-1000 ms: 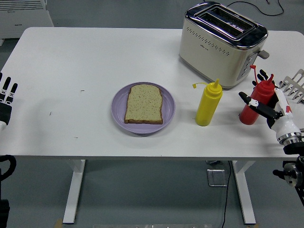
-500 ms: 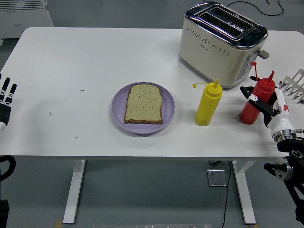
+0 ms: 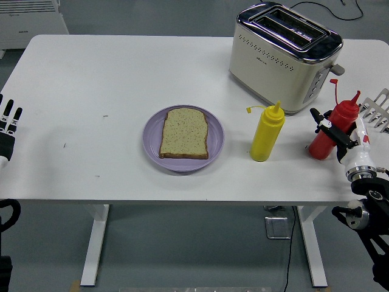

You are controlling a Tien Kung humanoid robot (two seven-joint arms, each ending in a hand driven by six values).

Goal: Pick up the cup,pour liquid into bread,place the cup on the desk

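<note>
Red bottle (image 3: pixel 331 132) newly tilted, seemingly within right hand (image 3: pixel 339 137).

The slice of brown bread (image 3: pixel 184 133) lies on the round purple plate (image 3: pixel 151 143). The yellow squeeze bottle (image 3: pixel 267 134) stands right of it. The shiny metal toaster (image 3: pixel 283 55) sits behind.

- Right hand (image 3: pixel 340 135): black segmented fingers (image 3: pixel 320 120) with small white patches at the joints; white palm shell bearing a small red mark.
- Right wrist (image 3: pixel 360 165): white housing ending in a ribbed silver ring.
- Right arm (image 3: pixel 372 222): black, with rounded joint housings and a circular metallic cap.
- Left hand (image 3: pixel 7 129): black fingers with white segments, on a black base.
</note>
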